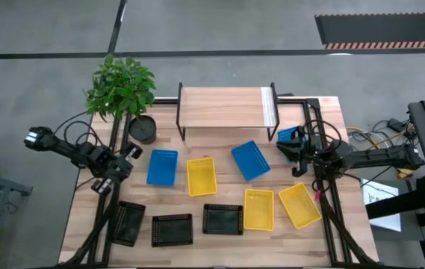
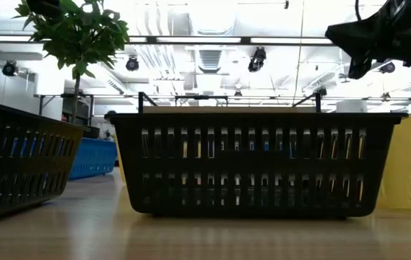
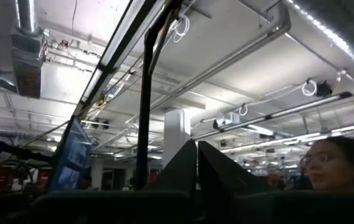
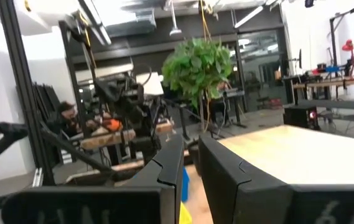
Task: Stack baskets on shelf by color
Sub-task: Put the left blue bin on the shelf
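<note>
On the bench, nine baskets lie loose below the empty shelf: three blue, three yellow, three black with slotted sides. My right gripper, raised beside the shelf, is closed and empty. My left gripper is closed, holding nothing. "TROSSEN" shows on the arm.
</note>
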Motion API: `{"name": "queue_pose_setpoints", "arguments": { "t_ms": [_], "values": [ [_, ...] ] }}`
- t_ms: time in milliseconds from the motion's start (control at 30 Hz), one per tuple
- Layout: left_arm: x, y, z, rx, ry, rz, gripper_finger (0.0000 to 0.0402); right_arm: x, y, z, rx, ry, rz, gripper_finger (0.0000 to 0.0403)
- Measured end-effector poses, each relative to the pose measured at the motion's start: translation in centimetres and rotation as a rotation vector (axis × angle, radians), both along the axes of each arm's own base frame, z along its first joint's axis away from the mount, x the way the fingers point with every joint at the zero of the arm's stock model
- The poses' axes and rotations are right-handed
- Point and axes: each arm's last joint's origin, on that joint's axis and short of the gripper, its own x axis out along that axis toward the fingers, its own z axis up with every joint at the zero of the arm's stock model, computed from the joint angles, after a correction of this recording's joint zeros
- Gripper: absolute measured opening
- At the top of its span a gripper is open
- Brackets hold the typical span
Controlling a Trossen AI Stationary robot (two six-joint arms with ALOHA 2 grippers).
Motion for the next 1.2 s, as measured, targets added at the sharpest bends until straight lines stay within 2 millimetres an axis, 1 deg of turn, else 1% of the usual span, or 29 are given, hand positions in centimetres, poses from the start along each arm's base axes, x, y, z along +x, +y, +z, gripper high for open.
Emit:
{"name": "queue_pose_setpoints", "arguments": {
  "t_ms": [67,167,267,367,467,567,700,767,867,1000,1100,1200],
  "values": [
    [0.0,0.1,0.1,-0.016,0.002,0.024,0.0,0.2,0.0,-0.2,0.003,0.023,0.002,0.0043],
    [0.3,0.4,0.3,-0.099,0.042,0.141,0.0,0.3,0.0,-0.4,0.003,0.038,0.007,0.0043],
    [1.3,0.5,-0.3,-0.137,0.183,0.235,0.0,0.3,0.0,-0.4,-0.005,0.037,0.006,0.0043],
    [2.4,0.4,-0.8,-0.177,0.352,0.284,0.0,0.2,0.0,0.0,-0.029,0.007,0.0,0.0043],
    [3.2,0.2,-0.7,-0.207,0.449,0.302,0.0,0.0,0.0,0.5,-0.05,-0.045,-0.006,0.0043],
    [4.5,-0.2,-0.4,-0.198,0.541,0.316,0.0,-0.1,0.0,0.8,-0.08,-0.077,-0.015,0.0043],
    [6.5,-0.9,0.5,-0.151,0.635,0.336,0.0,0.0,0.0,1.2,-0.134,-0.071,-0.031,0.0043],
    [7.6,-1.3,0.7,-0.108,0.727,0.352,0.0,0.0,0.0,1.7,-0.156,-0.083,-0.038,0.0043],
    [9.4,-1.9,2.1,-0.085,0.851,0.364,0.0,0.0,0.0,2.4,-0.179,-0.098,-0.046,0.0043],
    [11.6,-2.9,2.1,-0.019,1.087,0.395,0.0,0.0,0.0,3.1,-0.194,-0.113,-0.052,0.0043],
    [13.1,-4.0,2.6,-0.003,1.198,0.398,0.0,0.0,0.0,3.2,-0.192,-0.116,-0.052,0.0043],
    [14.0,-5.2,2.5,0.045,1.351,0.409,0.0,0.0,0.0,3.2,-0.196,-0.115,-0.053,0.0043]
  ]
}}
